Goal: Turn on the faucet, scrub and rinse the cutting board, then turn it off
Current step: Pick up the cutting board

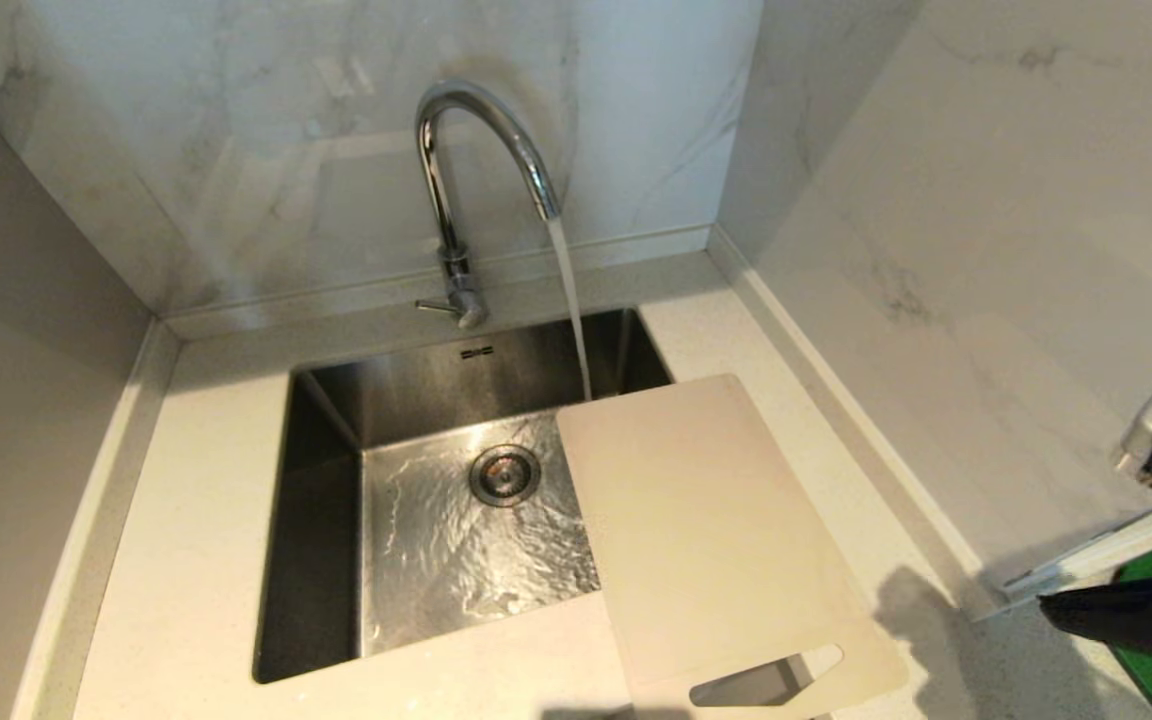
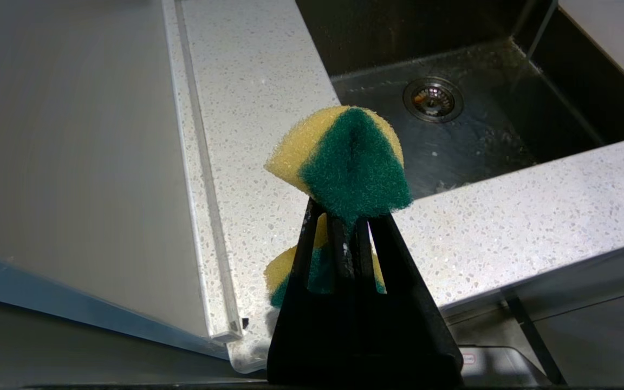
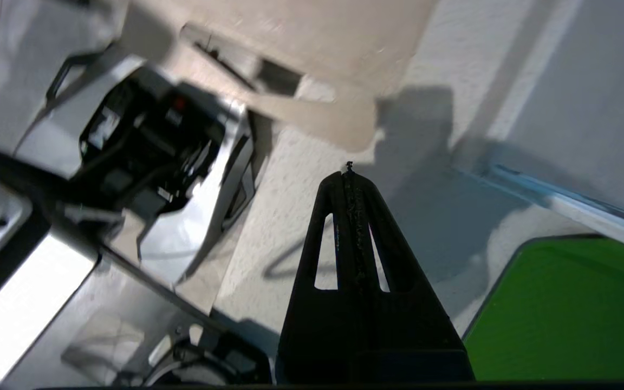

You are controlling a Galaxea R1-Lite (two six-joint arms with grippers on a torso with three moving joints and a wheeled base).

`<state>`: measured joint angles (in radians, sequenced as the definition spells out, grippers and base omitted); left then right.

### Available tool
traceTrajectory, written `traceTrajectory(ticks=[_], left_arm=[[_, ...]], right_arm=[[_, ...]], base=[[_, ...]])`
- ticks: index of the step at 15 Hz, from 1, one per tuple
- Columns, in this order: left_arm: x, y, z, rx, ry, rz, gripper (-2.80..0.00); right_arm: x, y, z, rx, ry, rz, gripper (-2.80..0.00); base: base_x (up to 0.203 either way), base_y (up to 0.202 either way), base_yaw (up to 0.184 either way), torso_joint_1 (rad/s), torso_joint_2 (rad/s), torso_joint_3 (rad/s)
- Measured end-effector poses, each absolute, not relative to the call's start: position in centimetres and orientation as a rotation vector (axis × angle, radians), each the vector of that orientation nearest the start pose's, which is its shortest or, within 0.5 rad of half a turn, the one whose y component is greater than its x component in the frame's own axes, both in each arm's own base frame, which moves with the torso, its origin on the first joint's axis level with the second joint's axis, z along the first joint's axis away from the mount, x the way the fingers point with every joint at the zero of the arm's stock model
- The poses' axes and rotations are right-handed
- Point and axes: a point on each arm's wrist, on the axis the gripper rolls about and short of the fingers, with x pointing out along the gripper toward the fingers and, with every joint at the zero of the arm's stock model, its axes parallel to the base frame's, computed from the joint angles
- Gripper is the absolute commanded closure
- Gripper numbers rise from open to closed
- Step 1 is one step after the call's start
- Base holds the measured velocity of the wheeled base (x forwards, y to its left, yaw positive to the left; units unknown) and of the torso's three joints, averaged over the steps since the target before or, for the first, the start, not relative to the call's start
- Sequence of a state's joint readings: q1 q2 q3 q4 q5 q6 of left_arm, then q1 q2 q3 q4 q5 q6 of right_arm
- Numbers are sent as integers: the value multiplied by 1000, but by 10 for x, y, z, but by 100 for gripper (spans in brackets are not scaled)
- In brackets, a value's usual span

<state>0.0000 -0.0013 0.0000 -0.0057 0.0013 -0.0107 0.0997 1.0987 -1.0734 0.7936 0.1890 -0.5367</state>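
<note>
Setting: a corner of pale speckled stone countertop (image 1: 206, 480) stood under glossy grey-veined marble wall panels (image 1: 946, 200), with a square brushed stainless-steel sink (image 1: 321, 500) sunk into it.
Water: the tall shiny chrome gooseneck faucet (image 1: 451, 170) was running; a thin stream fell from its arched spout to a point just at the far edge of the board, and the steel sink floor rippled around the round drain strainer (image 1: 504, 475).
Lever: the small thin side lever (image 1: 433, 306) stuck out level from the faucet's base.
Board: the large thin cream-white plastic cutting board (image 1: 706, 540) lay flat, bridging the sink's right rim and the counter, its handle slot (image 1: 766, 678) at the near end.
Handling, judged: the board looked light and stiff, matte, probably slick once wet; overhanging the basin, it could tip or slide under pressure. The slot end or a long edge seemed the best place to hold it.
Left gripper (image 2: 347, 216): its black fingers were clamped on a soft yellow foam sponge (image 2: 344, 162) with a coarse green scouring face, folded by the squeeze, above the counter's near-left edge.
Right gripper (image 3: 349, 170): pinched together and empty, over the counter near the board's slot end, beside a flat green mat (image 3: 572, 309).
Stage, judged: tap open, scrubbing not begun.
</note>
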Motion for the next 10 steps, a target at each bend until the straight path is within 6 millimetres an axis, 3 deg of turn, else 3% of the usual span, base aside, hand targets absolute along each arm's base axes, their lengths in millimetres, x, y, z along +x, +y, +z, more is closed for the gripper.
traceTrajectory(ticks=[1,2,6,10], left_arm=[[-23,0,76,-11,-7,1,0],[-23,0,76,-11,-7,2,0],[-23,0,76,-10,-7,1,0],[-23,0,76,-10,-7,1,0]], right_arm=[[109,19,261,-493,754,525,-164],[110,23,257,-519,781,554,-280],[121,34,245,-697,852,587,-280],[131,38,236,-868,818,662,-280]], base=[[0,0,0,0,0,0],[0,0,0,0,0,0],[0,0,0,0,0,0],[0,0,0,0,0,0]])
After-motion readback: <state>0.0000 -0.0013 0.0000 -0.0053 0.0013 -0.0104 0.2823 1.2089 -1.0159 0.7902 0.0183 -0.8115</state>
